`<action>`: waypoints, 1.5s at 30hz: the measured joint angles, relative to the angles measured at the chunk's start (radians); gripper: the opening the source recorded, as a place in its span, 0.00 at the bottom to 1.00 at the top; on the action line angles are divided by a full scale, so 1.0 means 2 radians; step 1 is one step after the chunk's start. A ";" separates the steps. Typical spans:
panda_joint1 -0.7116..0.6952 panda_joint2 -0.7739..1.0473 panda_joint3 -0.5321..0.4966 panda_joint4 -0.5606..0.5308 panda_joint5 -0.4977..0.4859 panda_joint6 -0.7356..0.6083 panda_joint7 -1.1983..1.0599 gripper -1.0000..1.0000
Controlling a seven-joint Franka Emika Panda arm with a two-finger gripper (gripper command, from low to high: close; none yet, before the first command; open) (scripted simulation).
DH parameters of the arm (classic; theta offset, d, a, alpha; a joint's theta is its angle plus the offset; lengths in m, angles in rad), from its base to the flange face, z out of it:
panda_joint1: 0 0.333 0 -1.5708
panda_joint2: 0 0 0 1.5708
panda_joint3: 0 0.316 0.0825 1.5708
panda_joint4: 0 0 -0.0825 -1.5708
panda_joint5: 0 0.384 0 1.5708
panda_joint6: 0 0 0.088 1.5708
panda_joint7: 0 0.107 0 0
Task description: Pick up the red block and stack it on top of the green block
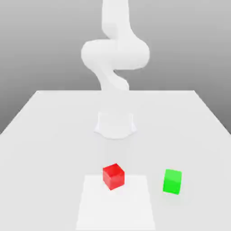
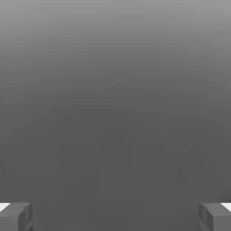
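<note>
With both blocks resting apart on the worktop [image 1: 49, 149], the stack is unbuilt and the task seems at its very start. Item: red block [image 1: 113, 176], one, sitting partly over the far edge of a white patch [image 1: 116, 207], turned so that a corner faces the exterior view. Item: green block [image 1: 172, 182], one, off the patch toward the exterior view's right, turned slightly, its top bare. Item: jaws [image 2: 115, 219], parted wide in the hand view, nothing between them. Item: arm [image 1: 115, 54], pale, standing behind the blocks, folded above its base. The jaws are probably kept spread and clear so they can straddle the red block; its turned faces would call for a matching twist of the wrist. Open room lies around each block, with a good gap between them, enough for a descent on either side. The worktop's far and side edges stand well away; the green block's top edges leave little margin for an off-centre release.
</note>
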 joint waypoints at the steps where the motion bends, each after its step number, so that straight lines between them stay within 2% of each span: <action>1: 0.003 0.015 -0.003 -0.016 -0.003 0.012 -0.011 0.50; 13: 0.035 0.202 -0.047 -0.202 -0.025 0.157 -0.155 0.50; 17: 0.047 0.295 -0.063 -0.264 -0.017 0.226 -0.220 0.50; 23: 0.032 0.434 -0.030 -0.266 0.047 0.339 -0.284 0.50; 24: 0.022 0.452 -0.019 -0.264 0.052 0.354 -0.289 0.00; 31: 0.018 0.456 -0.015 -0.263 0.052 0.357 -0.288 0.00; 38: 0.017 0.342 -0.029 -0.280 0.001 0.260 -0.252 0.00; 45: 0.086 0.313 0.015 -0.250 0.009 0.200 -0.333 0.00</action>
